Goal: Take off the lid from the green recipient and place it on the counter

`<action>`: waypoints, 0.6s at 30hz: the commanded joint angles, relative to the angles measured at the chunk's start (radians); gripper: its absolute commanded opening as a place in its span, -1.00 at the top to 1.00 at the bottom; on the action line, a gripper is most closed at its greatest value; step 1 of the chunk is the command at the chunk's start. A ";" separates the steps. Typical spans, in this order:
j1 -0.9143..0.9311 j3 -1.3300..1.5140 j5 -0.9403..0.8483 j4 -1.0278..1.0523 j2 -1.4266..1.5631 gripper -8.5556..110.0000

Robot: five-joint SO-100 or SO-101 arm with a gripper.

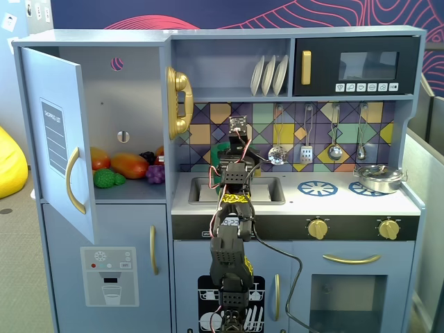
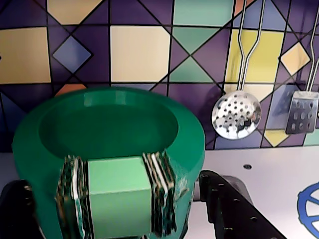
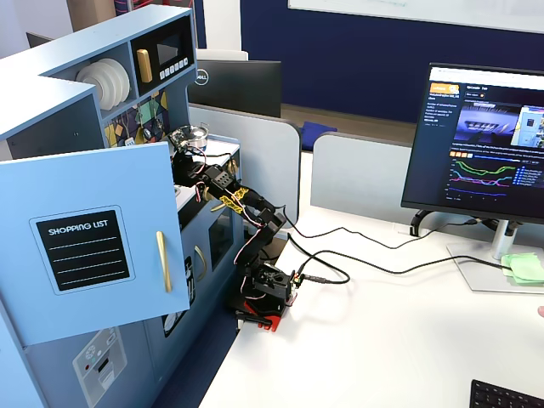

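The green plastic lid was not picked out for certain. In the wrist view a shallow round recess was seen at the top of the tall tapered green plastic recipient [image 2: 107,129], with no knob visible in it. Whether that was a seated lid or the open inside could not be told.

Left to right in the wrist view:
- The black two-finger gripper [image 2: 114,194] was seen low in frame. Its left jaw was set at the recipient's left wall.
- The recipient was stood in the sink, close to the coloured tile backsplash [image 2: 139,52]. Its ribbed strip with a lighter green block was turned toward the camera.
- The right jaw was seen just beside the right wall. The jaws were spread wide, straddling the body. Nothing was pinched, and contact with either wall could not be confirmed.
- A perforated metal skimmer [image 2: 235,115] and a small metal spatula [image 2: 301,112] were hung further right, above a blue printed burner [image 2: 310,209].

Handling, as judged: a thin plastic disc would be light, stiff and slick. It would be best taken by a centre knob, since the rim is too wide for the jaws. The recipient is probably light too, so it could be dragged or tipped on the pull.
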 commanded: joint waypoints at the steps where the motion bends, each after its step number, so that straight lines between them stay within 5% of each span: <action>1: -0.017 -0.092 0.014 0.008 -0.006 0.32; 11: -0.066 -0.101 0.035 0.077 -0.012 0.85; 18: -0.091 -0.156 0.048 0.044 -0.015 0.86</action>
